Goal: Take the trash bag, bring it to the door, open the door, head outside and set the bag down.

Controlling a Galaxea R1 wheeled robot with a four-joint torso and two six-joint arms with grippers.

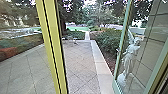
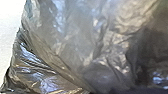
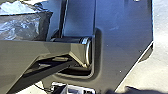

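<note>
The trash bag point(image 2: 75, 50), dark, shiny and crumpled, lies very close across the left wrist view. Part of the bag point(image 3: 25, 27) also appears in the right wrist view, beside the robot's own bar and plate. How either gripper's fingers stand cannot be told. In the head view the glass door point(image 1: 143, 50) stands open at the right, in a pale green frame, and a yellow-green door post point(image 1: 53, 47) runs down left of centre.
Beyond the doorway lies a paved patio point(image 1: 80, 65) with a pale stone edging point(image 1: 100, 65). Bushes point(image 1: 106, 41) grow along its right side. A white statue point(image 1: 128, 60) shows at the door's glass. Further off are outdoor furniture point(image 1: 70, 40) and trees.
</note>
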